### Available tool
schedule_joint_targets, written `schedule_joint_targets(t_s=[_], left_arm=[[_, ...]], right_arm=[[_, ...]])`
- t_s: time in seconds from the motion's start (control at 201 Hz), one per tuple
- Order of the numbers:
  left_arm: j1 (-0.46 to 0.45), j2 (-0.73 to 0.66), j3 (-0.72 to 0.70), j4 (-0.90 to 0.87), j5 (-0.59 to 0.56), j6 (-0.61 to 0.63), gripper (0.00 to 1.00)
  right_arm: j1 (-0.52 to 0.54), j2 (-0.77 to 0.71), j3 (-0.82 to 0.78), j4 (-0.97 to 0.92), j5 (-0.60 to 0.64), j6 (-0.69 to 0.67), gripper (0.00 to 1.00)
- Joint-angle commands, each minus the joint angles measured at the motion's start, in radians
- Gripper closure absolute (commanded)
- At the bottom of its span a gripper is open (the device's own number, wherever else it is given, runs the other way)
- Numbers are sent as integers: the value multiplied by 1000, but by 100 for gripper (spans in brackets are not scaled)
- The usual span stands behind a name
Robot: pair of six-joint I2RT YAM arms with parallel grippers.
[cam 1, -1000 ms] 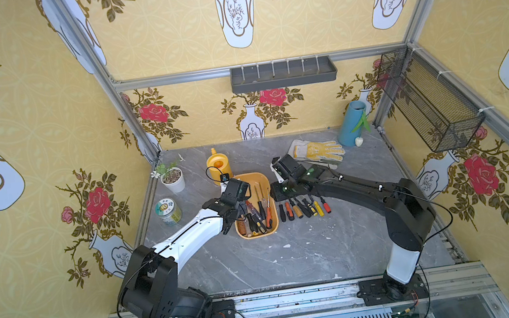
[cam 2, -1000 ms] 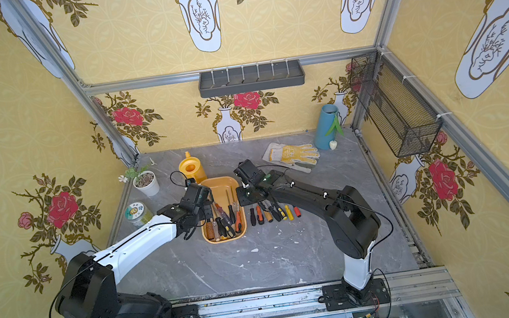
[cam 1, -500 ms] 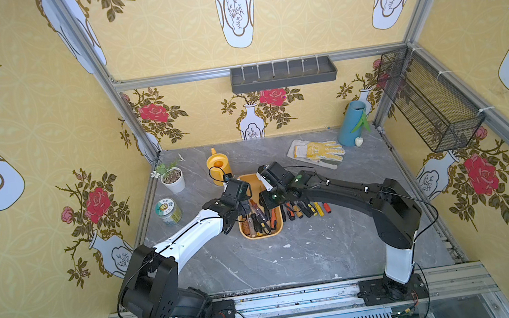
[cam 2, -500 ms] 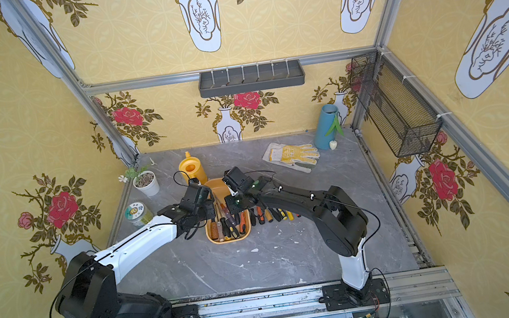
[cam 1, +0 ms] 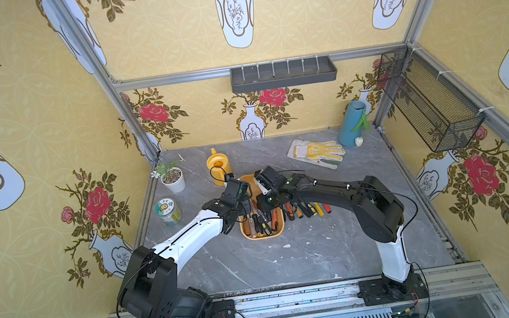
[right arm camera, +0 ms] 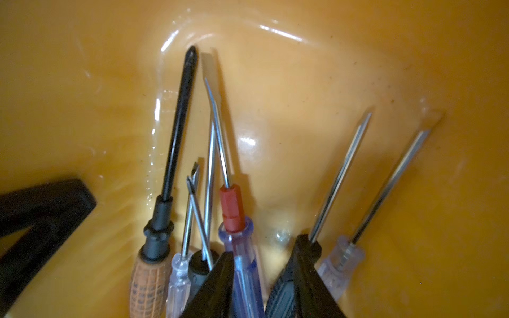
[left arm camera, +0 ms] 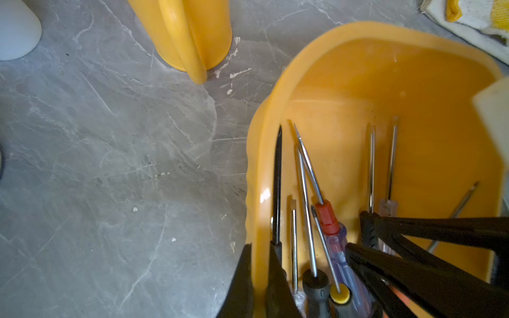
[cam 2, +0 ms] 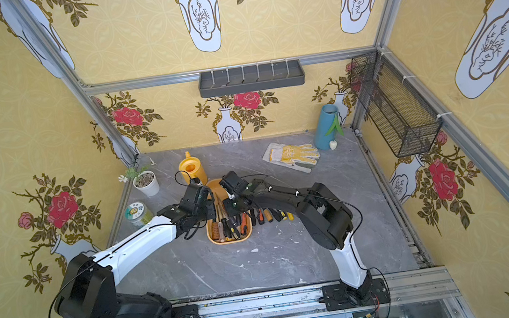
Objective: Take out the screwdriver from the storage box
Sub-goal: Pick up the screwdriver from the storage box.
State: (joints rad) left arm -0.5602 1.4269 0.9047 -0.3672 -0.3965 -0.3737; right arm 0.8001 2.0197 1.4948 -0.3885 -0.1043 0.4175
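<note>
The yellow-orange storage box [cam 1: 263, 235] [cam 2: 230, 240] sits mid-table and holds several screwdrivers. My left gripper [left arm camera: 259, 247] [cam 1: 243, 213] is shut on the box's left rim [left arm camera: 275, 90], with one finger outside the wall and one inside. My right gripper [right arm camera: 265, 246] [cam 1: 264, 205] reaches down into the box, its jaws open. Between its fingers lie a clear blue-handled screwdriver [right arm camera: 242, 267] [left arm camera: 334, 242] with a red collar and part of a black ribbed handle [right arm camera: 281, 297]. A gap still shows beside the blue handle.
Several screwdrivers [cam 1: 308, 209] lie in a row on the table just right of the box. Behind it to the left stands a yellow watering can [cam 1: 219, 167], and to its left a potted plant [cam 1: 172, 179] and a tin [cam 1: 168, 211]. A glove [cam 1: 317, 153], a blue vase [cam 1: 352, 123] and a wire basket [cam 1: 429, 103] are at the back right.
My right gripper has moved left from above the row on the table into the box and come down among the handles, its jaws narrowing a little. The left gripper has kept its hold on the rim.
</note>
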Motion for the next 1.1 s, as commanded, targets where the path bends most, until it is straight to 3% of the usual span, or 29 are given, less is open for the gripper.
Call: schedule_joint_targets(t_s=[0.0,0.508,0.891,1.09], left_arm=[[1,-6,-7,49,5,12,100],[0,-11,-9,45,-9,11,100],[0,-16,-3,39,-20,14,100],[0,-17,1,32,-33,12,100]], right_arm=[[4,23,23,21,-10,3,59],[15,19,-2,56,-11,10,60],[15,125,67,-34,-18,53,66],[14,126,81,-64,-9,56,81]])
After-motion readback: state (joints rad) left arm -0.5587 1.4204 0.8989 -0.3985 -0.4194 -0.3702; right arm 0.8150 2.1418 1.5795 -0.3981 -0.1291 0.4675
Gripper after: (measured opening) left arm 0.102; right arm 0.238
